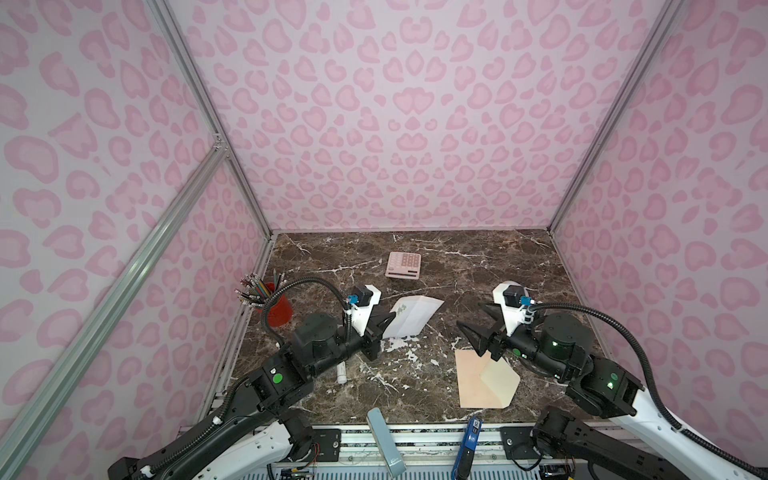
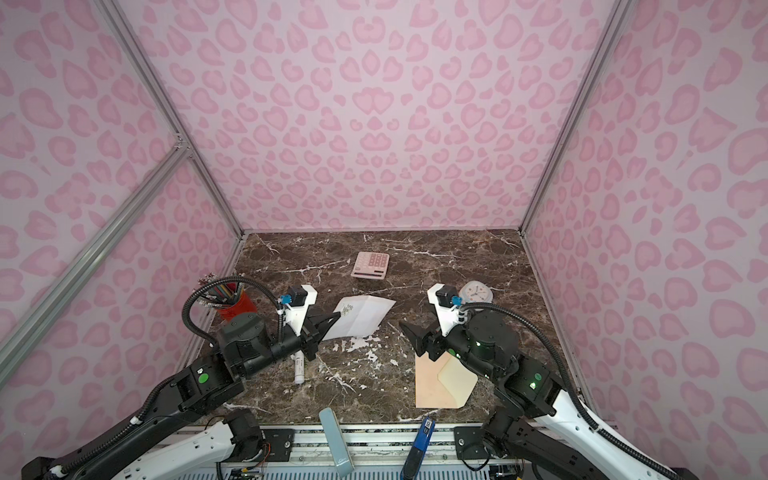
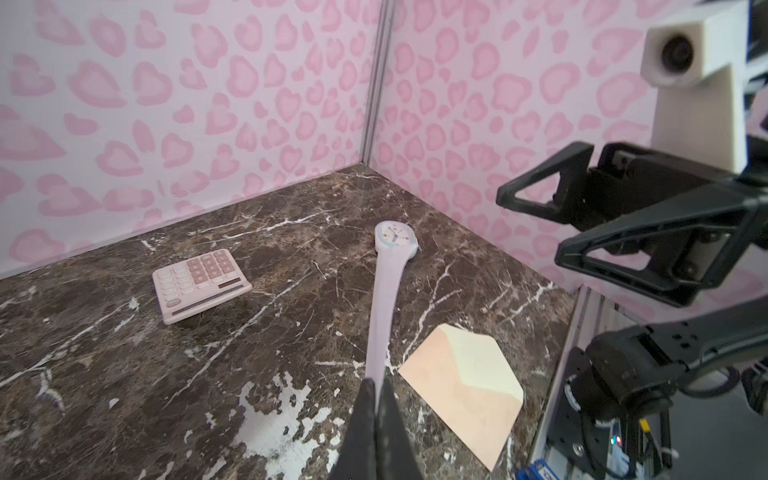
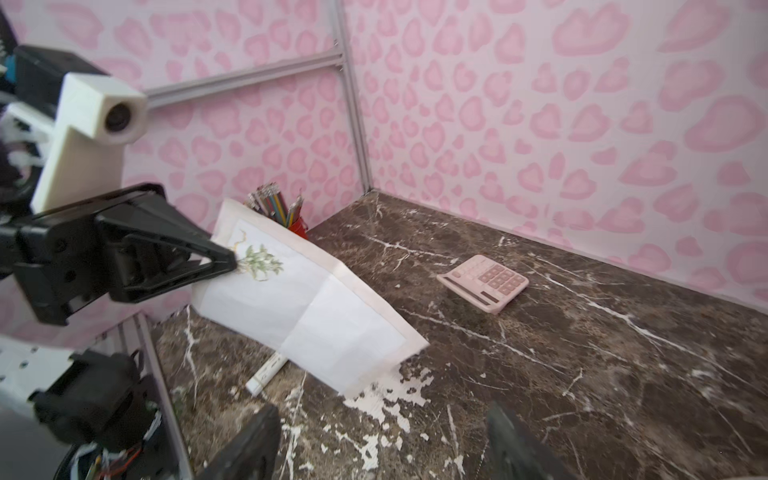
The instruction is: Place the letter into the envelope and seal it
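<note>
Letter [image 4: 316,316]: white creased sheet, small plant motif near 1 corner

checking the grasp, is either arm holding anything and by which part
The left gripper holds the letter at the edge beside its printed plant motif; the right gripper is open and holds nothing.

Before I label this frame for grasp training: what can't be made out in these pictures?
Letter: left wrist view shows it edge-on, face unseen; left gripper hides the pinched edge.
Envelope: both top views, right arm covers part of the flap; pocket opening unclear.
Clock: a top view, dial too small, lower rim behind the right arm's cable.
White tube: a top view, partly under left arm, label unreadable.
</note>
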